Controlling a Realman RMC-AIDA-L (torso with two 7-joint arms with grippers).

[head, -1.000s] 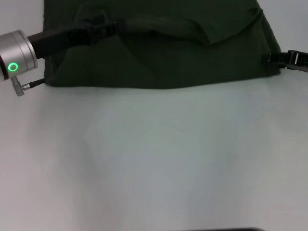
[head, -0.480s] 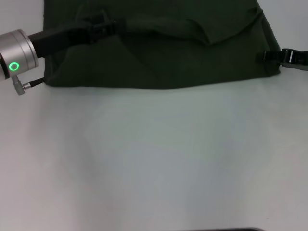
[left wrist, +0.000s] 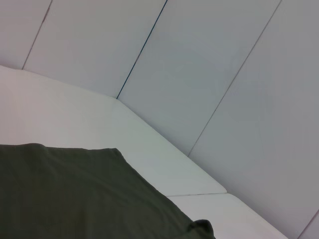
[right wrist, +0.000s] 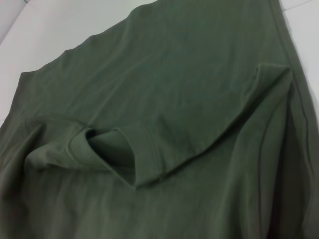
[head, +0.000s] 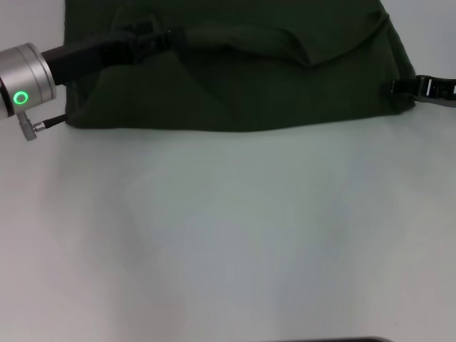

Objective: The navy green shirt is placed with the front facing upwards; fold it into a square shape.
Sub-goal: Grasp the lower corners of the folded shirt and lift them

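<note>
The navy green shirt (head: 242, 78) is lying across the top of your frame. Your left gripper (head: 146, 39) is reaching over its upper left and your right gripper (head: 402, 87) is sitting at its right edge; whether either is clenched, you cannot tell.

The near stretch of the plain white worktop (head: 235, 235) lies bare. Across its far side spreads the dark olive-green cotton shirt (head: 242, 78), with the left tool (head: 146, 39) lying over it and the right tool (head: 402, 87) touching its right edge.
</note>
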